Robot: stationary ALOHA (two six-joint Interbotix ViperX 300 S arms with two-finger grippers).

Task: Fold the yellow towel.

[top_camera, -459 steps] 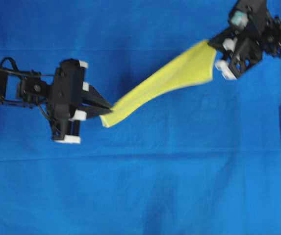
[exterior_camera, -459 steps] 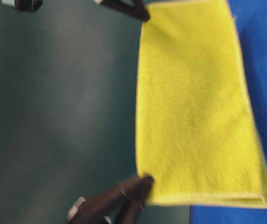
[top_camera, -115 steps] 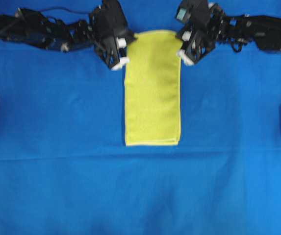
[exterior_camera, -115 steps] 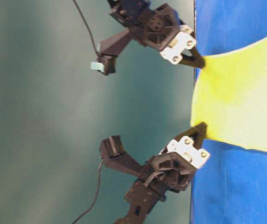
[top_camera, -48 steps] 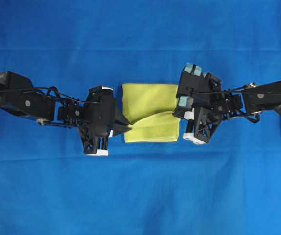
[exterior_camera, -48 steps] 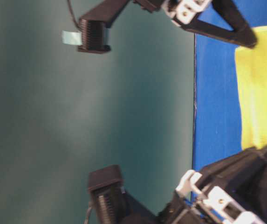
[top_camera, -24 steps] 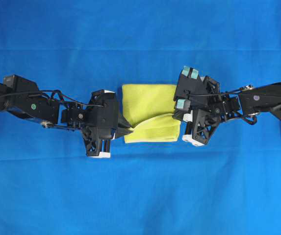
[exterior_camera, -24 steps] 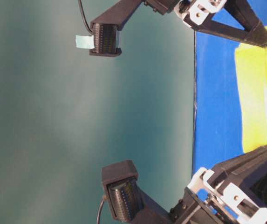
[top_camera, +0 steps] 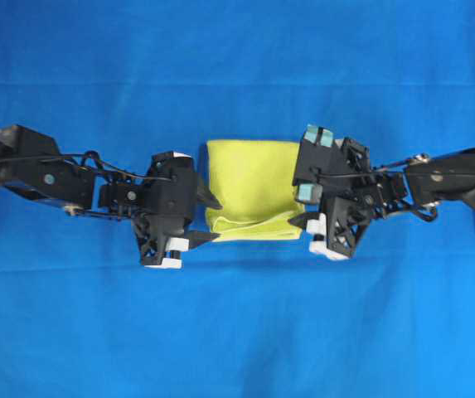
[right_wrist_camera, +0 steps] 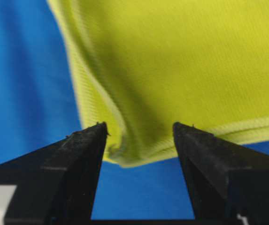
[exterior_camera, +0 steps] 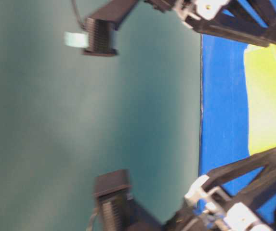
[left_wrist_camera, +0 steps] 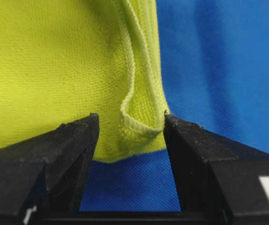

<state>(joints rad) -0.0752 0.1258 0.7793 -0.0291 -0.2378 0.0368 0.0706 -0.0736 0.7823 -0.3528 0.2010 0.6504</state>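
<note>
Left gripper stands with its jaws spread wide at the left edge of the yellow towel, holding nothing; in the left wrist view the black fingers sit either side of the towel's near left corner, where the hemmed layers curl loosely between them. That towel lies folded into a small rectangle in the middle of the blue cloth, its upper layer ending just short of the near edge. Right gripper is likewise open at the towel's right edge, gripping nothing, its fingers bracketing the near right corner, with stacked hems showing between them
</note>
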